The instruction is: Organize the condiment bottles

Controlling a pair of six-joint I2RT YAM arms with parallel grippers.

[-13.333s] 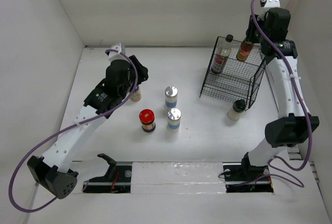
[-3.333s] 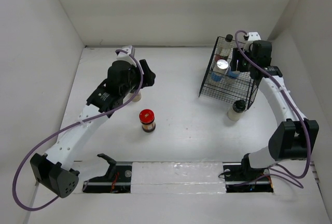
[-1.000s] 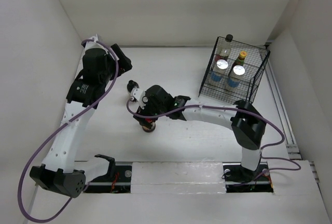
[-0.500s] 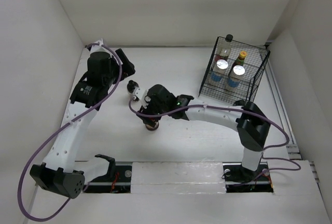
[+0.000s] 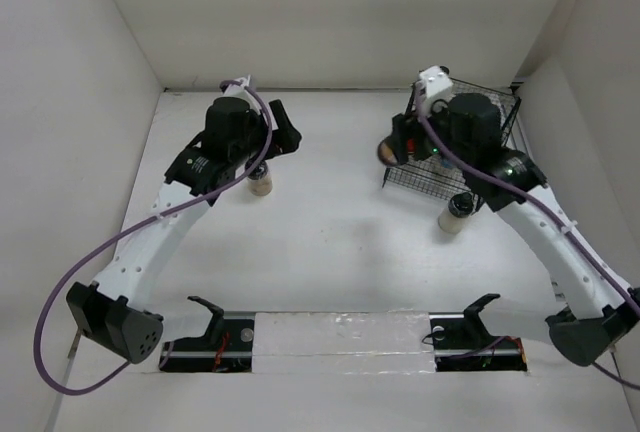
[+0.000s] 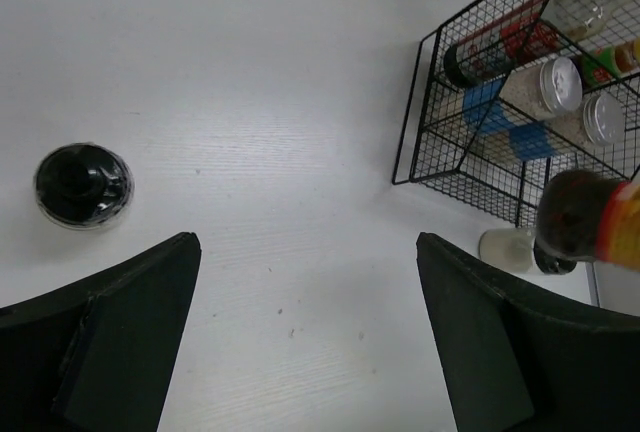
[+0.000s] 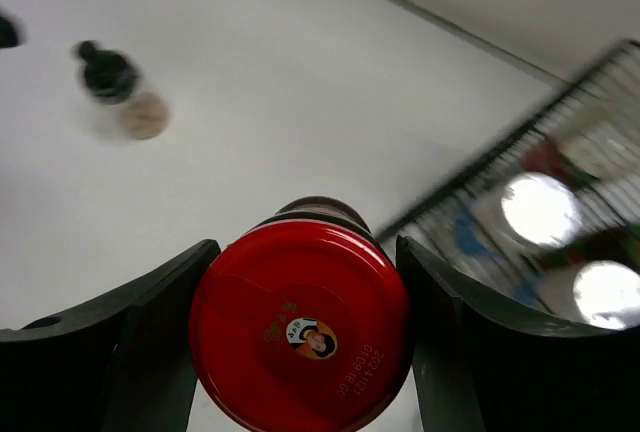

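Rack: we are finding the black wire rack (image 5: pixel 497 110) standing far right on the white table (image 5: pixel 330 242).
Inside it: two silver-lidded blue-labelled jars (image 6: pixel 545 87) are sitting side by side, the tall clear black-capped bottle (image 6: pixel 500 44) and small red sauce bottle (image 6: pixel 622 57) behind them.
Held jar: the red-lidded dark jar (image 7: pixel 300 327) is hanging between the right gripper (image 7: pixel 300 344) fingers, just left of the rack.
Pale bottles: one pale dark-capped bottle (image 5: pixel 261 182) is standing left, well apart from the rack; the other (image 5: pixel 455 214) is standing just before its near right corner.

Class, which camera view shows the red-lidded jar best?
The right wrist view: the red-lidded jar fills the centre, lid sharp, held in the right gripper. The left wrist view catches its dark side at the frame edge; the top view shows a small blur.
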